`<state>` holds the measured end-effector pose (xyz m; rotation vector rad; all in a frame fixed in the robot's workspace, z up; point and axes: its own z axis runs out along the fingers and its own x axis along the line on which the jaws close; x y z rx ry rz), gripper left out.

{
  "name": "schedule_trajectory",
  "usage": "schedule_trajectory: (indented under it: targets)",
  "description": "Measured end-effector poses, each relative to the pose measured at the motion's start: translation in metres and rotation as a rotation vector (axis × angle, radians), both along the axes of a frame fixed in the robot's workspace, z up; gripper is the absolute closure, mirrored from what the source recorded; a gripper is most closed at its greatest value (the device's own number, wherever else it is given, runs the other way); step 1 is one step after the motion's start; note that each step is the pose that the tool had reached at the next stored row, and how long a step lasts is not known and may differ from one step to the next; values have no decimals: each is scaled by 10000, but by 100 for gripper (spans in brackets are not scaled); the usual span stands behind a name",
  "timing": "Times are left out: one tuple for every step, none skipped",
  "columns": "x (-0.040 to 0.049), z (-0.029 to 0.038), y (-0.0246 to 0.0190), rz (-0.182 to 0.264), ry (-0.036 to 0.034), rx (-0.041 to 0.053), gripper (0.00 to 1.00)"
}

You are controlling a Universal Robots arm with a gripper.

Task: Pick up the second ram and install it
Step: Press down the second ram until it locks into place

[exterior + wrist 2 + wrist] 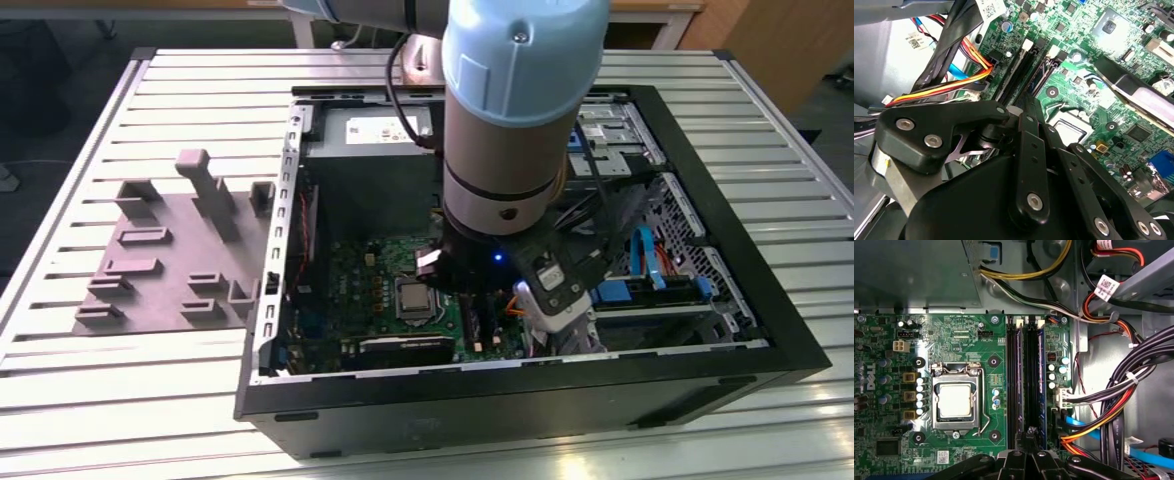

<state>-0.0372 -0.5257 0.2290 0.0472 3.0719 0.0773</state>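
**Black tool in line with the memory slots, grip closed, unclear if on a stick**

Black linkage of the tool (pixel 1030 432) sat low inside the open computer case (pixel 534 400), tips right at the near end of the memory slots (pixel 1026 365). The second wrist view had the same picture: tool (pixel 1026 107) touching or just above the slot ends.

Key relation: the slots ran straight away from the tool tips, long axis in line with the tool's centre line. They lay between the processor socket (pixel 954 400) on one side and the cable bundle (pixel 1124 405) on the other. No sideways offset that I could see.

Second ram (pixel 1029 385): my read is the thin dark strip standing on edge in the slot directly ahead of the tips, lengthwise along the slot. I could not cleanly separate the stick from the slot. Could not confirm whether it was fully seated or whether the latches were closed.

Tool state: pressed together. Could not tell if it was pinching the stick, as the linkage hid whatever was between the tips.

In the exterior view the grey holder (pixel 160 260) sat on the slatted counter (pixel 400 70) at the exterior view's left of the case, well apart from the tool, with no stick visible in it.
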Motion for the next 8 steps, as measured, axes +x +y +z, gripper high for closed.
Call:
schedule_trajectory:
  targets:
    - [0,-7,0,0,0,0,89]
    - [0,-13,0,0,0,0,89]
    - [0,-19,0,0,0,0,89]
    - [0,-24,0,0,0,0,89]
    - [0,-30,0,0,0,1,89]
    - [0,-36,0,0,0,0,89]
    - [0,-43,0,0,-1,1,89]
    - [0,-48,0,0,0,-1,89]
